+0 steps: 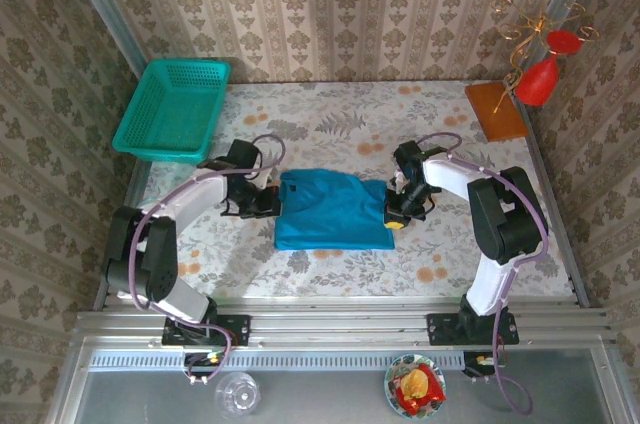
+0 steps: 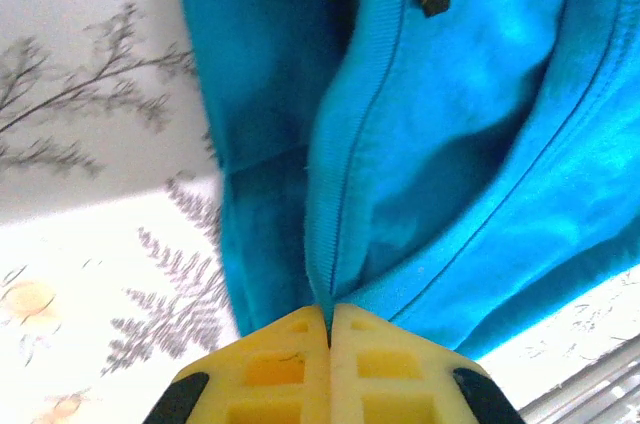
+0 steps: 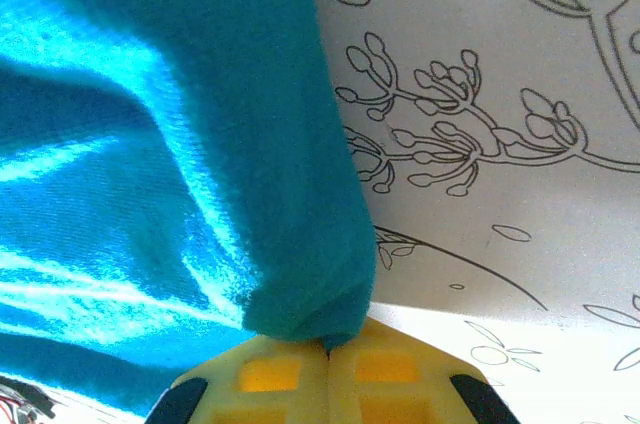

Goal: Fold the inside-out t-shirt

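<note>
two sets of jaws clamp one inside-out t-shirt.

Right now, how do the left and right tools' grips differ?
The left tool pinches a ribbed, stitched edge; the right tool pinches a bunched plain fold. The left tool sits at the t-shirt's left side, the right tool at its right. Both are shut on it.

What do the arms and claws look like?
Both arms, left arm and right arm, have white links, bulky black joints and a looping purple-grey cable. Left claw and right claw have yellow fingers with recessed square pockets, black at the sides.
</note>
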`<action>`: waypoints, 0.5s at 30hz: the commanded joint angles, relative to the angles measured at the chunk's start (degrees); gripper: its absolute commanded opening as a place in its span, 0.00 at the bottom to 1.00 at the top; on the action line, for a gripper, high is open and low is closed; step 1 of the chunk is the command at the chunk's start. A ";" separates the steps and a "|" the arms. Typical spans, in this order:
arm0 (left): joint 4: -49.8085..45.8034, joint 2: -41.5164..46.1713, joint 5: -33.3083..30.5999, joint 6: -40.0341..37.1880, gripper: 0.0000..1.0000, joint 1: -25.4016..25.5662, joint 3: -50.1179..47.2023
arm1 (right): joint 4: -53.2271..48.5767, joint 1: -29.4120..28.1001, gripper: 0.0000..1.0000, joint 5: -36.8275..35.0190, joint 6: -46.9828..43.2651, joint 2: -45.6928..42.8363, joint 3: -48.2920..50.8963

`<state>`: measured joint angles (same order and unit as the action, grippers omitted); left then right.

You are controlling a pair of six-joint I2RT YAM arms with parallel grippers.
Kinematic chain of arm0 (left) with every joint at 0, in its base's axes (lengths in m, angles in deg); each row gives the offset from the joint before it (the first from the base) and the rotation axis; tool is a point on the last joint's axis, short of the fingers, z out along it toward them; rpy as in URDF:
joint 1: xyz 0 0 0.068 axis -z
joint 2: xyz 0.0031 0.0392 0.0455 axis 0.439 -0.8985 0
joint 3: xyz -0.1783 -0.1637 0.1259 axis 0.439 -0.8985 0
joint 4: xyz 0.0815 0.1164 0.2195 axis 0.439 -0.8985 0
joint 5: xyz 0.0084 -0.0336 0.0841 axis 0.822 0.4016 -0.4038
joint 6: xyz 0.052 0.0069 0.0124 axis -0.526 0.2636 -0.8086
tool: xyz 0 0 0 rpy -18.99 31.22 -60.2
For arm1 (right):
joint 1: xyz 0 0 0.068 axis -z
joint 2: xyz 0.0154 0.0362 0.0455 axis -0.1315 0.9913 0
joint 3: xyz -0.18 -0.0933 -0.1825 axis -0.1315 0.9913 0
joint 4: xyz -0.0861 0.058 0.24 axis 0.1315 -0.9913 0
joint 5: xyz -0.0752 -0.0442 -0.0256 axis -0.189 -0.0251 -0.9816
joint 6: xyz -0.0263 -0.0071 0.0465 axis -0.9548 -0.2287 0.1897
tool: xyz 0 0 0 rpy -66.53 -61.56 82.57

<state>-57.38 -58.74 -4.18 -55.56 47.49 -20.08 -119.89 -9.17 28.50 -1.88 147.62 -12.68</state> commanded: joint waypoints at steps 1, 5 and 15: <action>-3.27 0.88 -3.92 2.93 0.00 0.26 -4.14 | -1.29 -0.18 0.00 -1.98 -0.08 0.18 1.64; 0.96 -2.73 -4.54 4.45 0.00 0.23 -7.72 | -1.41 -0.22 0.00 -2.77 -0.17 1.12 1.98; 0.32 -3.12 -5.61 3.21 0.25 0.02 -1.24 | -3.71 -0.15 0.25 -2.16 -0.86 -3.23 0.78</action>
<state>-55.55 -64.42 -7.35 -51.96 47.75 -24.63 -120.18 -9.22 28.26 -2.31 147.27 -11.30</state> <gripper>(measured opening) 0.229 0.233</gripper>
